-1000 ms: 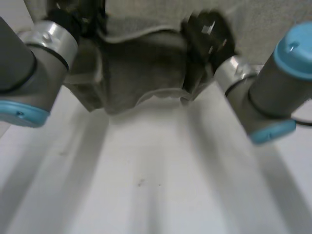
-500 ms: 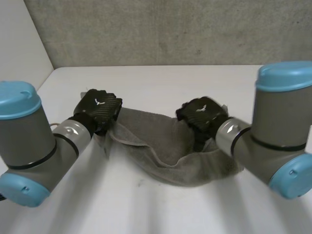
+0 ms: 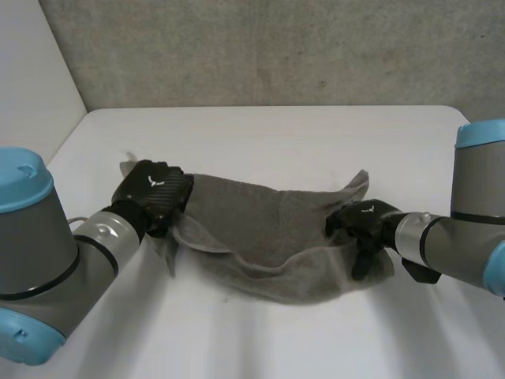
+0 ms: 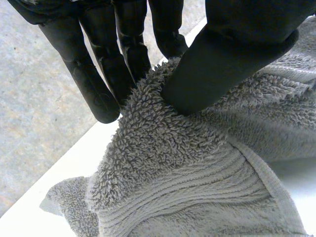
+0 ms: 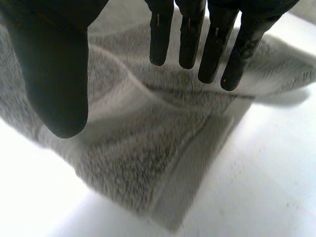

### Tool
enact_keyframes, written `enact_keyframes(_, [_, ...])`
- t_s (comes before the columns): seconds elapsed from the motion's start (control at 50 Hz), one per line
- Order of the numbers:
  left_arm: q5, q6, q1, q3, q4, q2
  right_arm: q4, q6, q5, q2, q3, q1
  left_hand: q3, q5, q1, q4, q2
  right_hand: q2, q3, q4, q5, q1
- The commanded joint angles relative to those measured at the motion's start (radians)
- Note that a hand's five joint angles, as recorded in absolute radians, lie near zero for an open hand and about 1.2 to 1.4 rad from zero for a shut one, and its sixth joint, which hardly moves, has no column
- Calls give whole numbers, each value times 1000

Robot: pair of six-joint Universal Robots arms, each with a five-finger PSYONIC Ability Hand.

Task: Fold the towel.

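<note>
A grey terry towel (image 3: 268,237) lies crumpled and partly doubled over on the white table (image 3: 260,134). My left hand (image 3: 154,188) is at its left end. In the left wrist view the thumb (image 4: 232,54) pinches a bunched fold of the towel (image 4: 197,182) against the straight fingers (image 4: 94,89). My right hand (image 3: 361,221) hovers over the right end of the towel. In its wrist view the fingers (image 5: 217,49) are straight and spread from the thumb, with nothing between them, and the towel (image 5: 148,148) lies rumpled below.
A grey wall (image 3: 276,47) runs along the table's far edge, with a white wall (image 3: 31,79) at the left. Bare table lies in front of the towel and beyond it.
Both arms came down from holding the towel up to laying it on the table. The right hand opened, let the towel go and drew off to its right end. The left hand keeps its pinch.
</note>
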Motion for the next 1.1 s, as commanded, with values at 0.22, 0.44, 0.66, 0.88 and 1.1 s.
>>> enact_keyframes(0.22, [-2,0,4,-23,1,13,-63,-12,23,72,-35,16,181,204,207,179,188,95,111,102,98,151])
enact_keyframes(0.44, [-2,0,7,-39,4,34,-64,-2,28,98,-53,53,181,204,207,179,188,256,273,264,259,312])
enact_keyframes(0.66, [2,-2,87,-20,20,33,-55,-9,23,129,-94,56,181,204,207,179,188,851,867,859,854,907])
enact_keyframes(0.88, [6,0,121,168,82,-58,-109,3,28,81,-344,70,181,204,207,179,188,978,994,985,980,1033])
enact_keyframes(1.1, [40,-38,142,793,99,-253,-793,-5,193,-68,-397,110,181,204,207,179,188,978,994,985,980,1033])
